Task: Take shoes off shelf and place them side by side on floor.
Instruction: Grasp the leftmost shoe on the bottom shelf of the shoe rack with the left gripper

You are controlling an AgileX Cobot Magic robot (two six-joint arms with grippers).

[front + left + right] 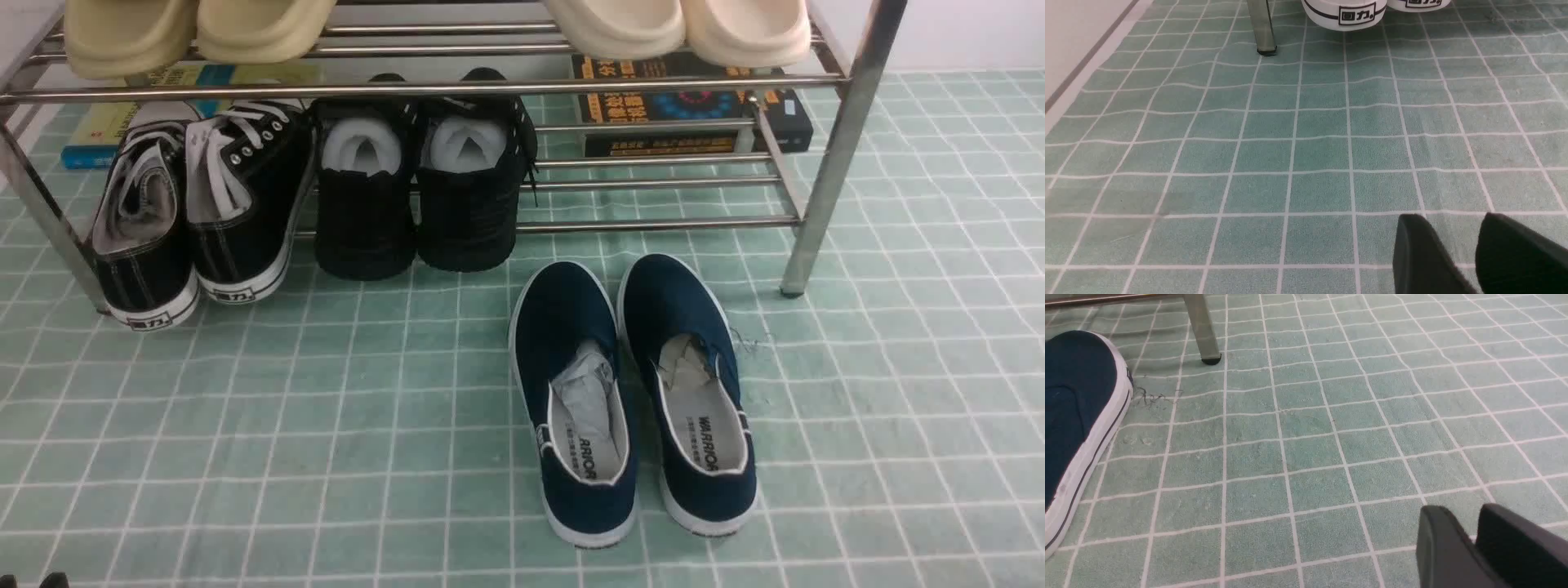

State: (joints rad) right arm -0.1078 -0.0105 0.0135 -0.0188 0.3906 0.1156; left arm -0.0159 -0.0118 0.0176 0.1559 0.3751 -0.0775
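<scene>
The black canvas sneakers [196, 220] with white laces sit heels-out at the left end of the steel shelf [424, 86], on its lower tier. Their white heels [1345, 14] show at the far edge of the left wrist view, beside a shelf leg [1261, 28]. My left gripper [1449, 220] hovers low over the green grid floor [326, 425], well short of the sneakers, open with a small gap and nothing in it. My right gripper [1461, 510] is over bare floor to the right of the navy shoes, its fingers slightly apart and empty.
The all-black knit pair [424, 196] stands next to the sneakers on the lower tier. Navy WARRIOR slip-ons [629, 392] lie side by side on the floor. Beige slippers [196, 33] and cream slippers [678, 28] fill the top tier. Books [686, 106] lie behind.
</scene>
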